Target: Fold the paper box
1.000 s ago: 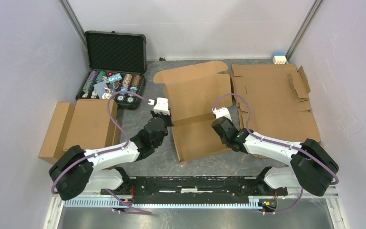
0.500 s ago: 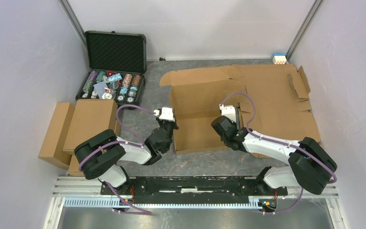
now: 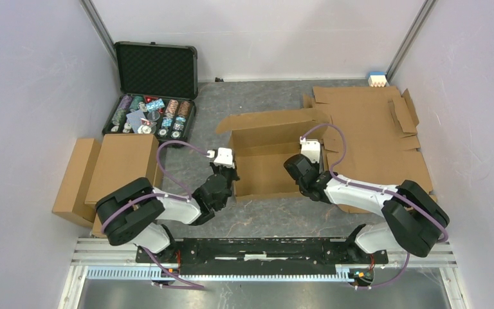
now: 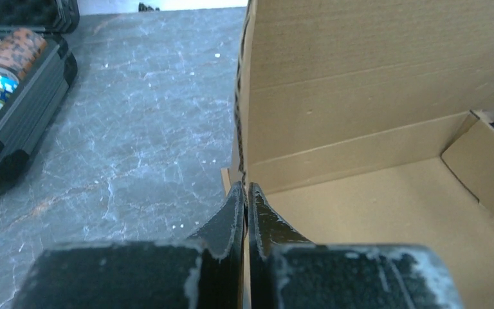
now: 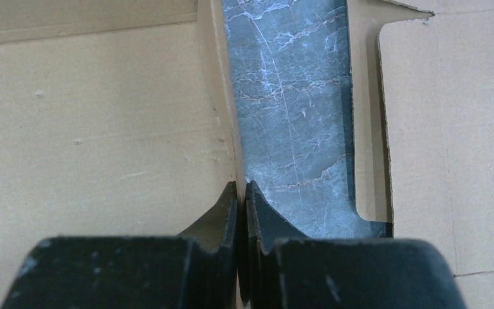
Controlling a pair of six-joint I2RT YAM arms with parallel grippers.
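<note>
Since a second ago, the back panel of the paper box (image 3: 264, 172) had risen from nearly flat to upright, and both side walls were already up. We saw the box in the middle of the top view, on the grey table (image 3: 257, 215), left of the flat sheets (image 3: 373, 138). Our left gripper (image 4: 245, 196) was clamped on the left wall, and our right gripper (image 5: 241, 193) on the right wall. We judged that both should pull evenly, so that the floor stays flat.

1 overhead, 2 close wrist views (all see paper box (image 3: 267, 170)).
</note>
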